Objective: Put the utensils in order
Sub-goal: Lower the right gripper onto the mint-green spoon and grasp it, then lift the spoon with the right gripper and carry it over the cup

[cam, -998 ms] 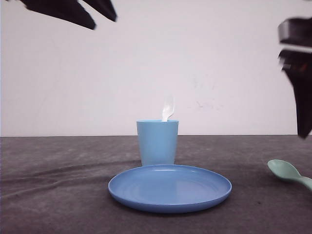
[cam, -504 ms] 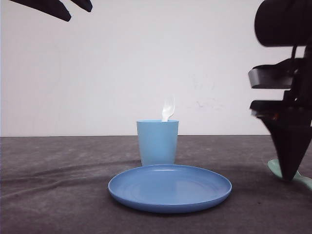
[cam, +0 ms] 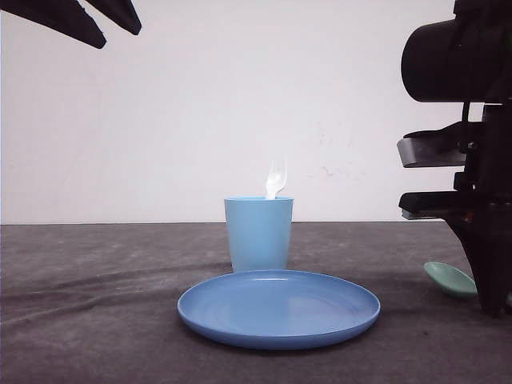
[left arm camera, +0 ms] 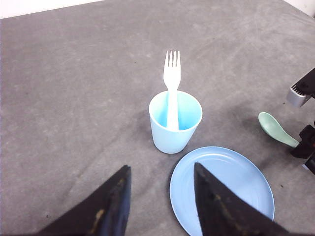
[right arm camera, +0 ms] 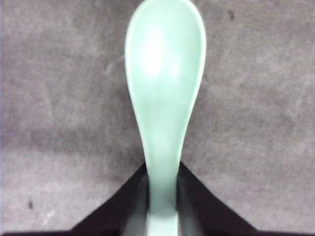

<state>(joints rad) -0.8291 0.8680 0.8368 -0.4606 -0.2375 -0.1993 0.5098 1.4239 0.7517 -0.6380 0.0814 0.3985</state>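
Gray table (cam: 96,320) bearing plate (cam: 278,308) near center, cup (cam: 258,234) behind with fork (left arm camera: 172,88) upright inside, spoon (right arm camera: 165,93) at right, handle clamped by right gripper (right arm camera: 162,196); left gripper (left arm camera: 160,196) spread apart, raised at left.

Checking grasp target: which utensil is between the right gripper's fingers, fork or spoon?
The mint-green spoon. Its handle sits between the right gripper fingers, lying on the table right of the plate. The white fork stands in the cup.
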